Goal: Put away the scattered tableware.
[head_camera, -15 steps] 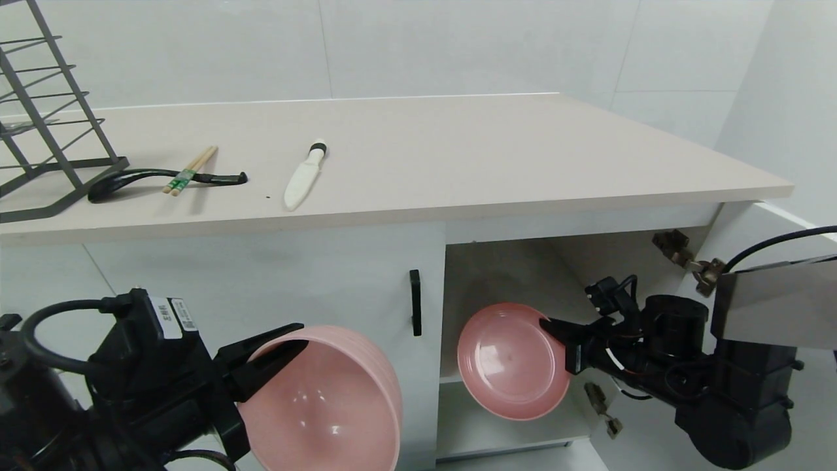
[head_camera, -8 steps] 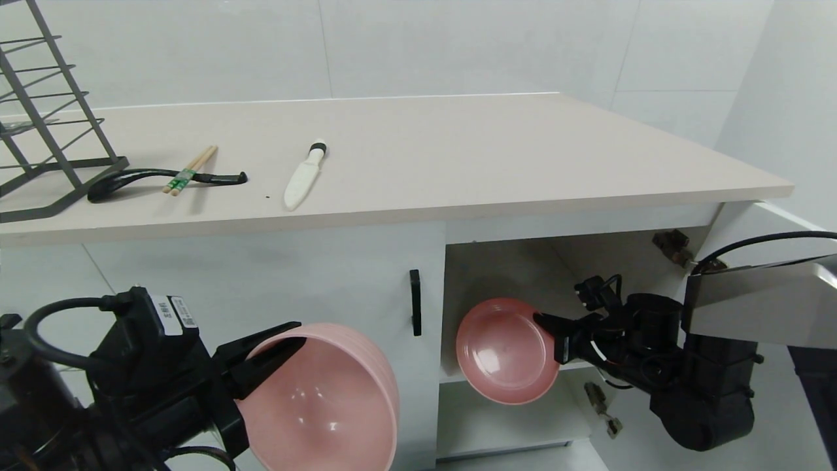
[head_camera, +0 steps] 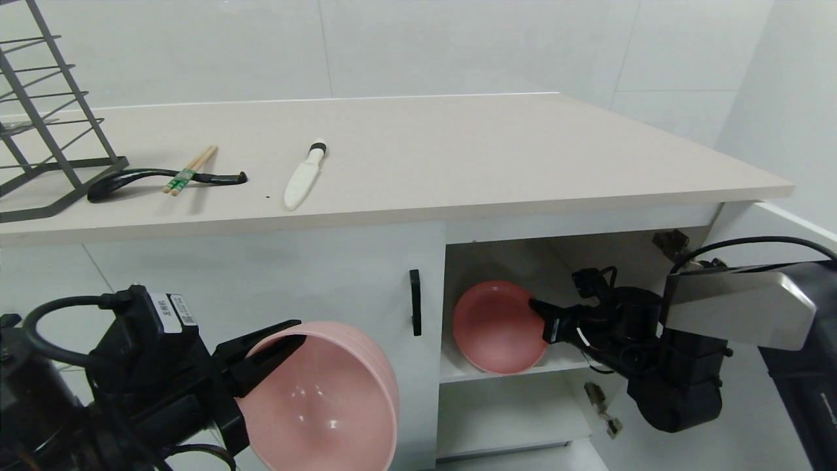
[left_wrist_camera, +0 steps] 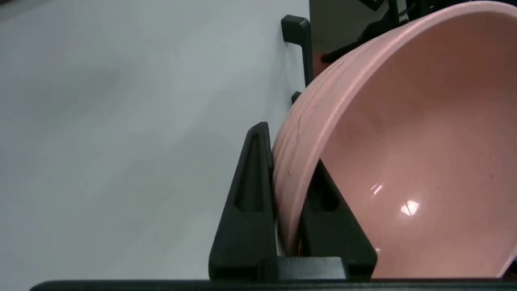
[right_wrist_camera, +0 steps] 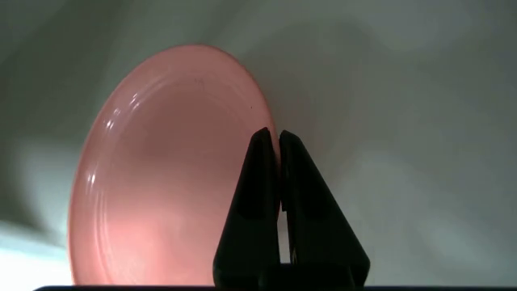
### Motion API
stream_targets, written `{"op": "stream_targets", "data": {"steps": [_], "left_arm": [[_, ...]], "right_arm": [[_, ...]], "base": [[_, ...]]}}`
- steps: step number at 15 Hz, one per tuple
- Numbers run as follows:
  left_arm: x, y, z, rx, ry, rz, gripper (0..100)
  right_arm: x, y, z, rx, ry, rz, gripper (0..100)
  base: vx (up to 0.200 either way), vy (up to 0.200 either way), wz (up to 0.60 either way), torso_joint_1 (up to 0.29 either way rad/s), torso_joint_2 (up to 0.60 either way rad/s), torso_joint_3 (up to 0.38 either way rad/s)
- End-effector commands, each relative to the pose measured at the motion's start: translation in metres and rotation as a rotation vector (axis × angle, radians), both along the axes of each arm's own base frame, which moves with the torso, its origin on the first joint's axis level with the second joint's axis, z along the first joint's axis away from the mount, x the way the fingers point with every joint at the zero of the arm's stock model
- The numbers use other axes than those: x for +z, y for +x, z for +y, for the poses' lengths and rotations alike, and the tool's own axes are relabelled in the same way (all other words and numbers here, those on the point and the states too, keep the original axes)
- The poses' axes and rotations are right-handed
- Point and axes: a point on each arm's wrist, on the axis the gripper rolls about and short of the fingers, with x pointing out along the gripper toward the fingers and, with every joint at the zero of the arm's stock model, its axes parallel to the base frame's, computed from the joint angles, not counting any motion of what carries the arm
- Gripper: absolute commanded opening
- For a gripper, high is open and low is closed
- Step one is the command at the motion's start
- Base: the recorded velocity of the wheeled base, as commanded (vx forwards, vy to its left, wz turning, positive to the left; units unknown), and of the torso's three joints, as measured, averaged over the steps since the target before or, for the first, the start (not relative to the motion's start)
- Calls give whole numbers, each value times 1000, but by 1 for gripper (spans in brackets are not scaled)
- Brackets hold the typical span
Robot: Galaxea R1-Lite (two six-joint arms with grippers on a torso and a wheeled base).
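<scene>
We see the left gripper (head_camera: 297, 332) low in front of the closed cabinet door (head_camera: 294, 275), its fingers clamped on the wall of a pink bowl (head_camera: 320, 405). One finger is inside the rim and one outside, and the bowl is tipped on its side.

The right gripper (head_camera: 535, 306) is inside the open cabinet compartment, its fingers pressed nearly together on the rim of a pink plate (head_camera: 490, 327). The plate stands on edge over the upper shelf (head_camera: 458, 377); we cannot tell whether its lower rim touches.

On the countertop (head_camera: 490, 150), chopsticks (head_camera: 189, 170) lie across a black spoon (head_camera: 124, 182), with a white knife (head_camera: 303, 176) near them and a dish rack (head_camera: 46, 131) at the left.
</scene>
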Motion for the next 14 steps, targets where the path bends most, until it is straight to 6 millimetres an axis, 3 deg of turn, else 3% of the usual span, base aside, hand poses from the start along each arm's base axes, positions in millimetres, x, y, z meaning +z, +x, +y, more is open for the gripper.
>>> {"op": "stream_targets", "data": {"steps": [1, 6, 10, 14], "left_arm": [[-1, 0, 0, 0, 3, 5, 0], [-3, 2, -1, 0, 9, 16, 0], [-3, 2, -1, 0, 9, 16, 0], [-4, 2, -1, 0, 10, 18, 0]], "right_arm": [[-10, 3, 3, -4, 13, 18, 0], [-16, 3, 5, -4, 9, 28, 0], [-22, 19, 15, -75, 48, 1, 0], [-28, 21, 21, -73, 48, -3, 0]], "base": [[0, 0, 0, 0, 0, 0], [0, 0, 0, 0, 0, 0], [0, 0, 0, 0, 0, 0], [0, 0, 0, 0, 0, 0]]}}
